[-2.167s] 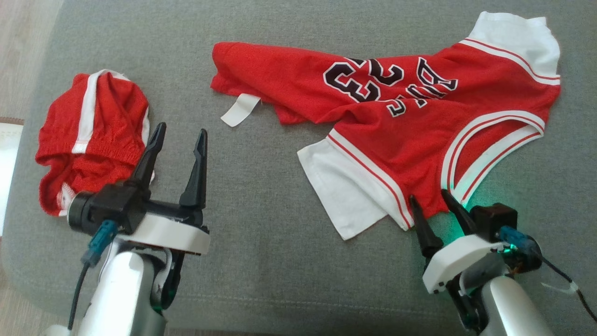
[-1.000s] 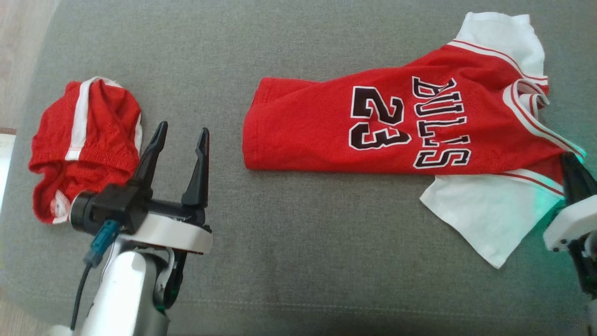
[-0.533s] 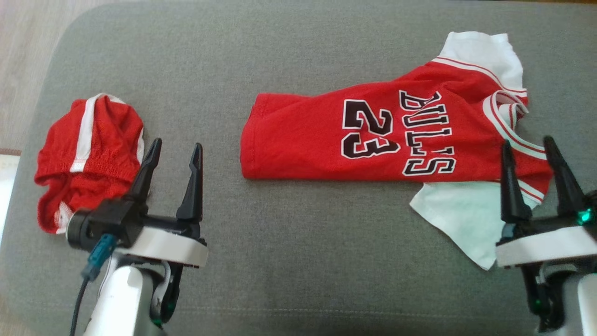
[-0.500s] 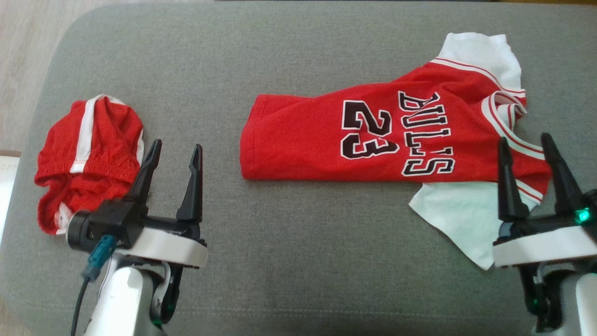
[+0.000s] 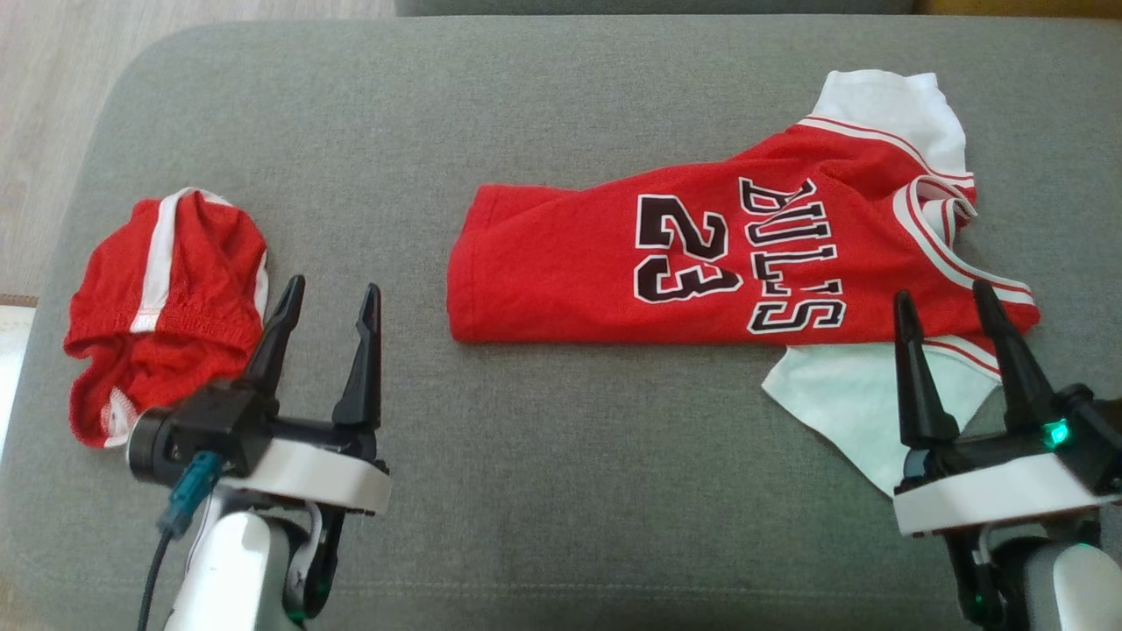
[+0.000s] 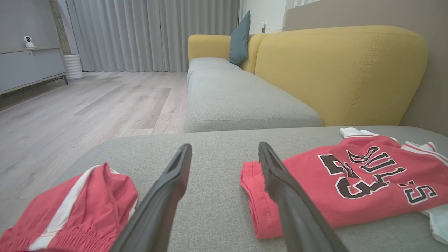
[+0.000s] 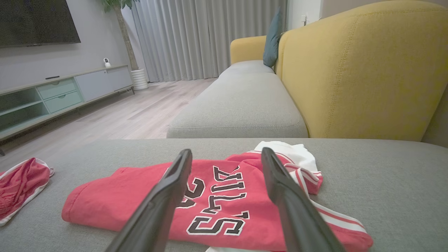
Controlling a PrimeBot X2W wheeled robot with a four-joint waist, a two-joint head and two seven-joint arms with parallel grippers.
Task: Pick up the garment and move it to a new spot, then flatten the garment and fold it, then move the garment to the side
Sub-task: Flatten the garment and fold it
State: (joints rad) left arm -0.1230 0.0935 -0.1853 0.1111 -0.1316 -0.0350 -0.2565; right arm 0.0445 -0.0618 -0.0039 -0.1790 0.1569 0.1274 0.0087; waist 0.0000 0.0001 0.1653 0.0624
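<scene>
Head view: red jersey [image 5: 701, 263] lying on grey sofa cushion [image 5: 543, 456], nothing gripped

Jersey, number 23, spread lengthwise across cushion's right half, some wrinkles; white sleeve pokes out at its near right corner. At that corner the right claw [image 5: 942, 294], fingers apart, empty. The left claw [image 5: 335, 286] also spread wide and empty, just beside crumpled red shorts [image 5: 166, 298] at cushion's left end, well apart from jersey

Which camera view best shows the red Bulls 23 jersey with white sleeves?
The head view: the red Bulls jersey lies nearly whole, seen from above. The left wrist view cuts it off at the right edge; the right wrist view shows it foreshortened behind the right gripper.
</scene>
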